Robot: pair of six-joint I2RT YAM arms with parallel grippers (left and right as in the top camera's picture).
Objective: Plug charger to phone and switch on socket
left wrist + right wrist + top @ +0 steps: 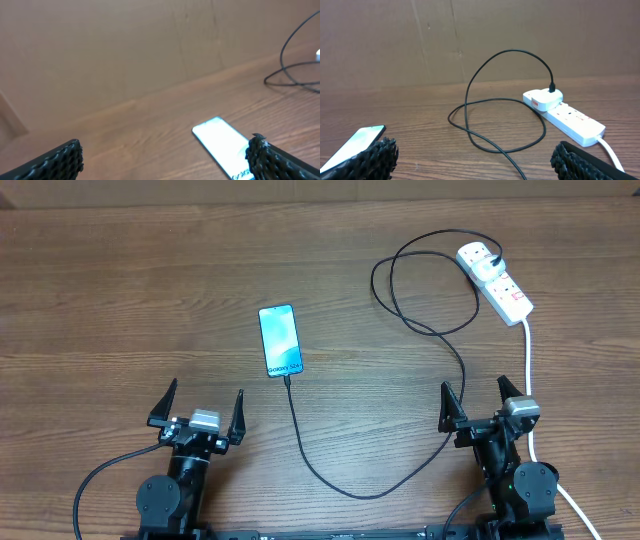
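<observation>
1 slim rectangular smartphone with a black edge and a light blue screen (281,340) is here, on 1 brown wooden table (120,300). There is 1 long thin black charger cable (293,415), 1 white plug (476,254), 1 white oblong power strip (507,292) and 1 thick white cord (528,360). There are 2 black grippers, the left gripper (203,392) and the right gripper (474,385), with 2 fingers each, 4 in all. The strip's red switches are too small to count.

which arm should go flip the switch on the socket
Right. The socket lies far right on the table, straight ahead of the right arm, whose jaws are open and empty. The left arm sits on the other side of the phone, with the charger cable between.
</observation>
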